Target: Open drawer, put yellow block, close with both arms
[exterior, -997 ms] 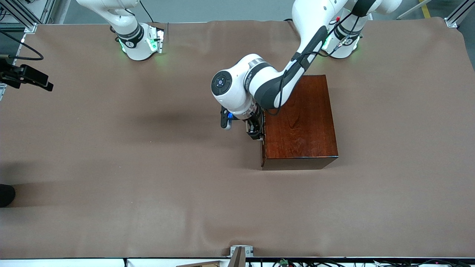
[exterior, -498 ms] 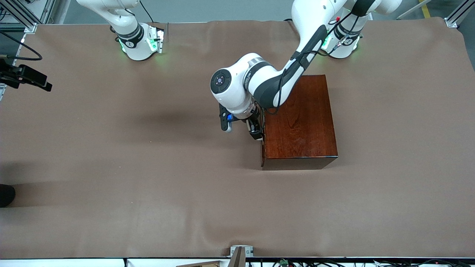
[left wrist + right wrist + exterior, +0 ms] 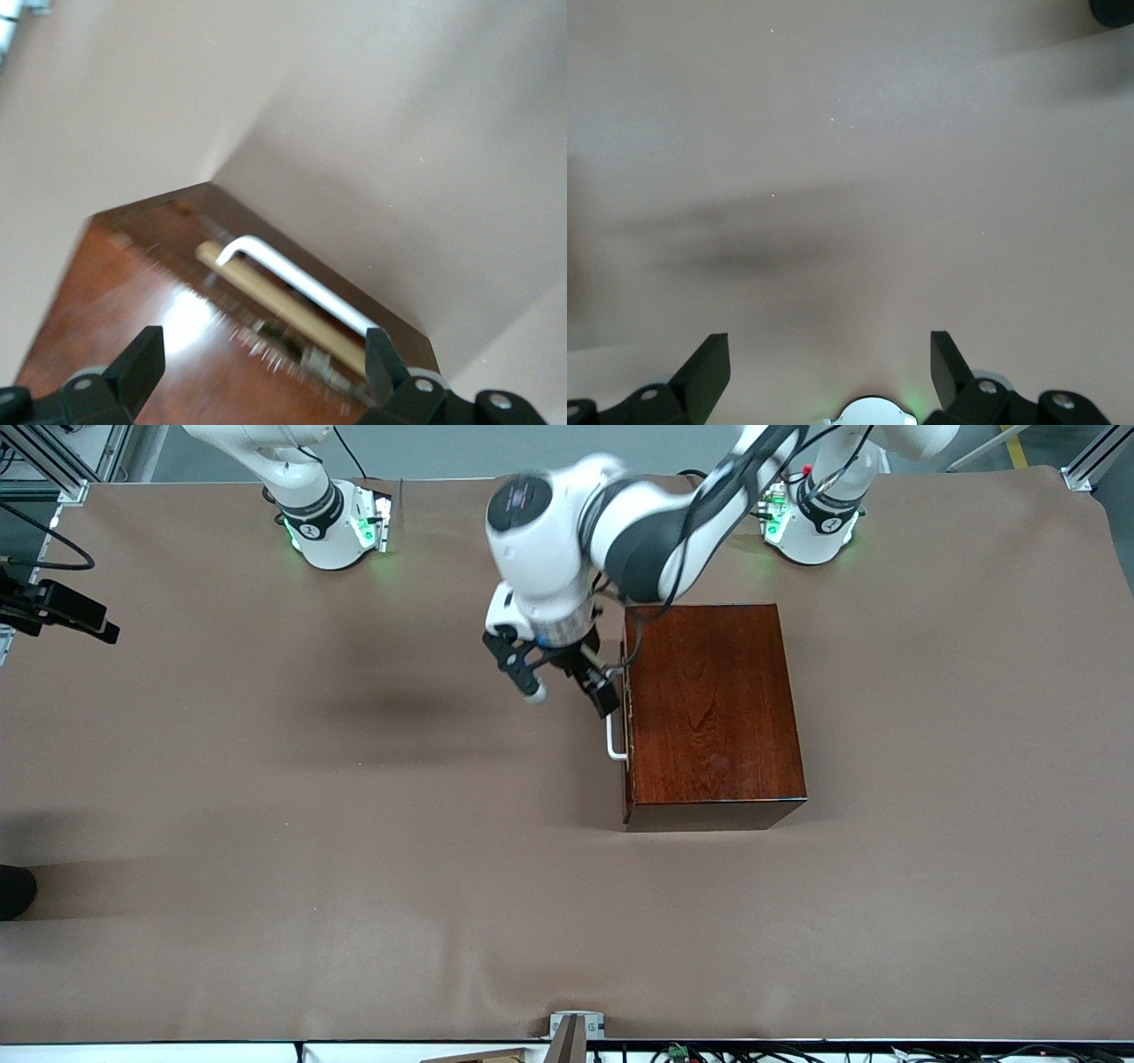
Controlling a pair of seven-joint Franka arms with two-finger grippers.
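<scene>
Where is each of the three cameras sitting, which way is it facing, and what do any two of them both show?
Front view: high across the table, facing both arm bases; shows the wooden box, the left gripper raised beside it.
Left wrist view: on the left arm's wrist, looking down at the drawer and white handle; its open fingers frame the shot.
Right wrist view: on the right arm's wrist, facing bare tablecloth; the right gripper is open.
Front and left wrist views share the handle.

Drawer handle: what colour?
White, a U-shaped bar handle on the drawer's dark reddish-brown front. Shows best in the left wrist view.
</scene>
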